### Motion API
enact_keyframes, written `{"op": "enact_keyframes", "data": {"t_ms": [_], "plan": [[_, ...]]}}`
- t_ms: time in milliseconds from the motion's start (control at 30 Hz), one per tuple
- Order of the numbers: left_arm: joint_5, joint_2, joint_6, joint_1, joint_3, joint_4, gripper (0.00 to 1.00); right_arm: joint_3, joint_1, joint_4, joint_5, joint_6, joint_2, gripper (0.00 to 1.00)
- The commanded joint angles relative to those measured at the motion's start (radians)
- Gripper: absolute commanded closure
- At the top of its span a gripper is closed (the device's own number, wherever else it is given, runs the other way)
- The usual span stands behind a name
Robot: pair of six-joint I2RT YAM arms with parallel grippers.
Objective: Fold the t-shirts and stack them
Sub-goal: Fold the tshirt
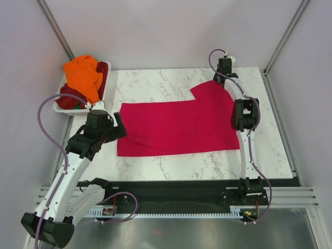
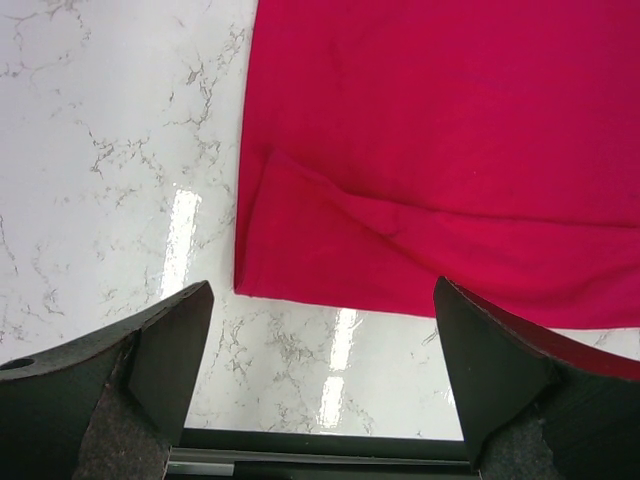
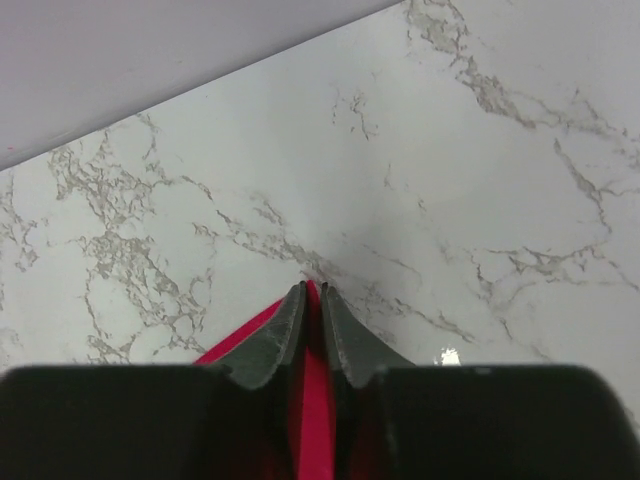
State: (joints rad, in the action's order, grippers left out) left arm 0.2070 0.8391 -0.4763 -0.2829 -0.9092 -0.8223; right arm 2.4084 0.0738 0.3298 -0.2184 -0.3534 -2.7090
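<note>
One crimson-pink t-shirt (image 1: 176, 129) flat, right fingers (image 3: 272, 345) pinching it

A table (image 1: 150, 83) with a white, grey-veined marble top fills the middle of a small booth. Plain pale grey walls (image 1: 171, 31) close it in behind and at both sides, joined at the back corners by slim metal posts (image 1: 54, 26). Overhead light leaves bright streaks (image 2: 182, 225) on the glossy top. A black strip (image 1: 176, 189) and a metal rail (image 1: 306, 194) edge the near side.
</note>
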Motion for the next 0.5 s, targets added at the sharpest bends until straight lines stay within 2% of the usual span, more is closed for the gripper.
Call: {"op": "enact_keyframes", "data": {"t_ms": [0,33,67,167,300,367,400,467], "plan": [[0.02,0.002,0.028,0.004,0.0,0.008,0.01,-0.011,0.003,0.025,0.014,-0.009,-0.014,0.84],[0.02,0.003,0.028,0.005,-0.002,0.008,0.0,-0.017,0.001,0.022,0.017,-0.004,-0.011,0.97],[0.012,0.009,0.03,0.011,-0.005,0.006,0.0,-0.028,0.0,0.021,0.017,-0.001,-0.008,1.0],[0.018,0.058,0.041,0.013,-0.04,0.011,0.0,-0.061,-0.008,0.003,0.033,0.002,0.02,1.0],[0.054,0.233,0.057,0.014,-0.153,0.098,0.0,-0.153,-0.008,-0.041,0.094,-0.007,0.113,1.0],[0.084,0.406,0.067,0.017,-0.233,0.114,0.13,-0.236,-0.008,-0.086,0.132,-0.022,0.199,1.0],[0.078,0.466,0.07,0.021,-0.332,0.112,0.16,-0.262,-0.008,-0.095,0.169,-0.051,0.224,1.0],[0.063,0.631,0.073,0.028,-0.42,0.115,0.19,-0.345,-0.008,-0.127,0.204,-0.079,0.304,1.0]]}}
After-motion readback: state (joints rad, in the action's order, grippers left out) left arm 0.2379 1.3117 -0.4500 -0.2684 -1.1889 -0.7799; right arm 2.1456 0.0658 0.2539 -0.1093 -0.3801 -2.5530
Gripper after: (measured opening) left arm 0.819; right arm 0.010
